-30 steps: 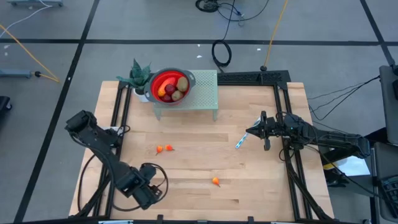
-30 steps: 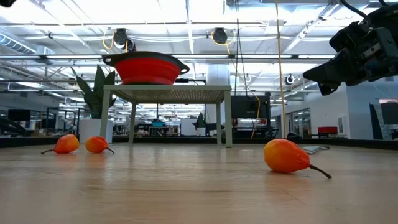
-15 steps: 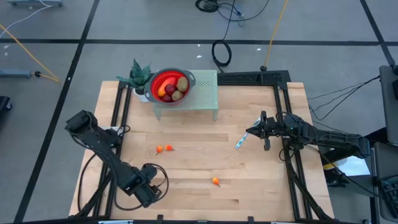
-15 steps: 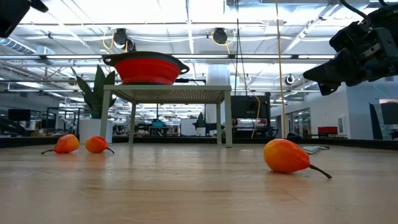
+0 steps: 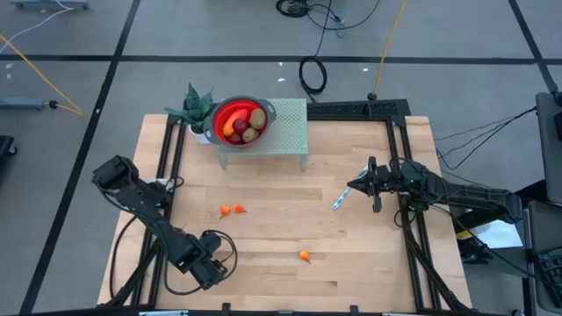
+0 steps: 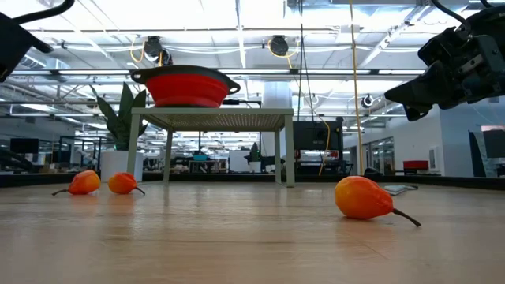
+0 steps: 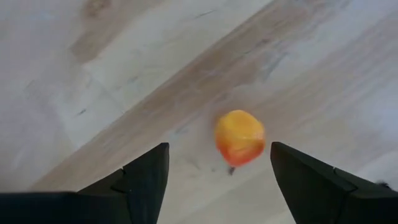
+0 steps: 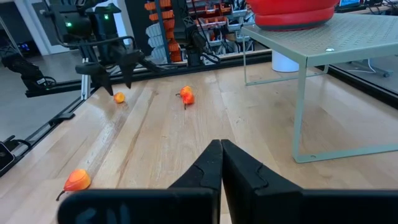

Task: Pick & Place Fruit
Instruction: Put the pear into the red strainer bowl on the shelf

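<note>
My left gripper (image 7: 218,147) hangs open near the table's front left, pointing straight down. A small orange fruit (image 7: 239,137) lies on the wood below it, between the two fingers and apart from them. The right wrist view shows this gripper (image 8: 115,79) just above that fruit (image 8: 119,97). In the high view the gripper (image 5: 208,267) hides the fruit. Two more orange fruits (image 5: 232,210) lie mid-table and one (image 5: 304,256) nearer the front. My right gripper (image 5: 351,187) rests shut at the right side, level, near a blue-and-white stick (image 5: 338,200).
A red bowl (image 5: 239,121) holding several fruits sits on a pale green stand (image 5: 285,132) at the far side, with a small potted plant (image 5: 197,107) to its left. Black frame rails (image 5: 399,175) run along the table's sides. Bare wood lies between the stand and the loose fruits.
My left gripper has come down toward the orange fruit beneath it, drifting slightly toward the far edge. In the low view it has dropped into the top left corner. The fruits have not moved.
</note>
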You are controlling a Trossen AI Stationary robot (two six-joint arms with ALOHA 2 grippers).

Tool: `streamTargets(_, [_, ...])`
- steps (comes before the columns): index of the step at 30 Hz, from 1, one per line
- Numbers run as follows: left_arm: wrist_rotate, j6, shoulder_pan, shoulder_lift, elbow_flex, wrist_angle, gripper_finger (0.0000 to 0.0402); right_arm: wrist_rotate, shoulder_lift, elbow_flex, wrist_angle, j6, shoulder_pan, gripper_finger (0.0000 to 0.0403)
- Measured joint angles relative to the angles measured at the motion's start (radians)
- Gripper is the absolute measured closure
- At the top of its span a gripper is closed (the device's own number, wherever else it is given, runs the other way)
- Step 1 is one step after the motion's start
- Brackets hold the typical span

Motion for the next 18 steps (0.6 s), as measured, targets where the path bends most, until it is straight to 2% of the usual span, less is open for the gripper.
streamTargets(7, [0.010, 0.004, -0.003, 0.034, -0.012, 0.035, 0.0128, 0.000, 0.000, 0.000, 0.000, 0.000, 0.000, 0.0403])
streamTargets(13, [0.115, -0.001, -0.003, 0.116, -0.008, 0.072, 0.0128, 0.002, 0.000, 0.000, 0.000, 0.000, 0.000, 0.0403])
streamTargets(18, [0.111, -0.002, 0.003, 0.143, -0.006, 0.095, 0.0128, 0.003, 0.000, 0.000, 0.000, -0.003, 0.000, 0.0403])
